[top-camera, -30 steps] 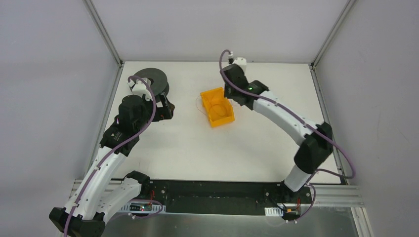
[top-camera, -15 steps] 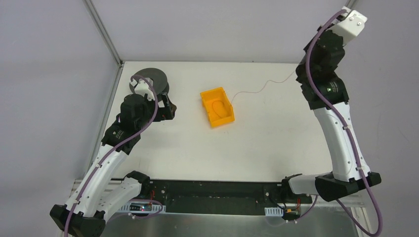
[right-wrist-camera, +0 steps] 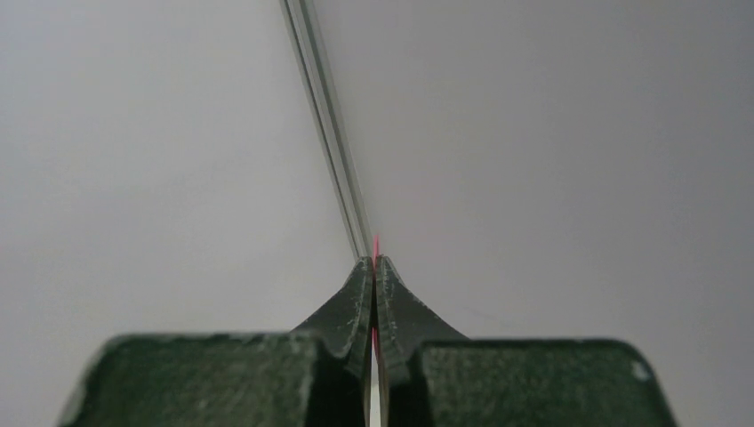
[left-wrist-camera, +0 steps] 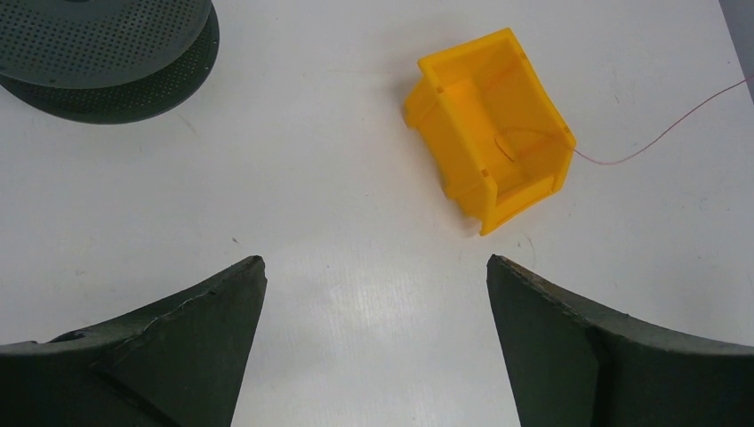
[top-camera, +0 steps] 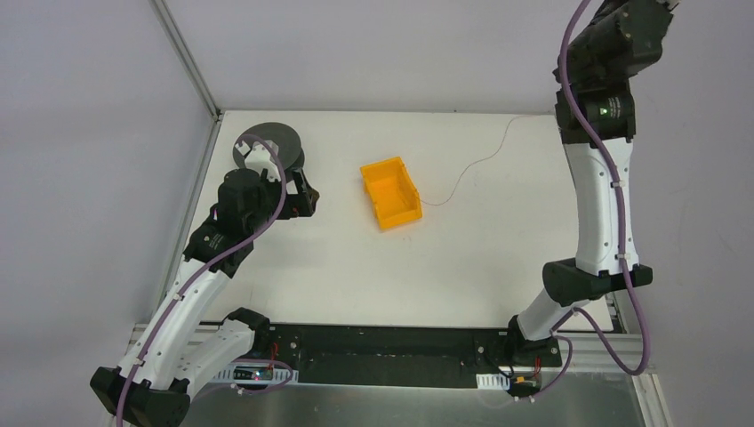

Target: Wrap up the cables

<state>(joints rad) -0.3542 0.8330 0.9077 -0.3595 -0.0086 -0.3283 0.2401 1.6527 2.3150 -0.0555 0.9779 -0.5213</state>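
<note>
Reddish cable (right-wrist-camera: 376, 243) | clamped in right end effector (right-wrist-camera: 375, 264) | other end at yellow bin (top-camera: 391, 187)

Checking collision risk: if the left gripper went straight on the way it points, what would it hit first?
The open left gripper would most likely meet the bare table, just short of the yellow bin; depth is unclear.

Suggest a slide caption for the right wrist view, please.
Close-up: right pincer shut on a thin red cable, facing a grey wall and metal post.
</note>
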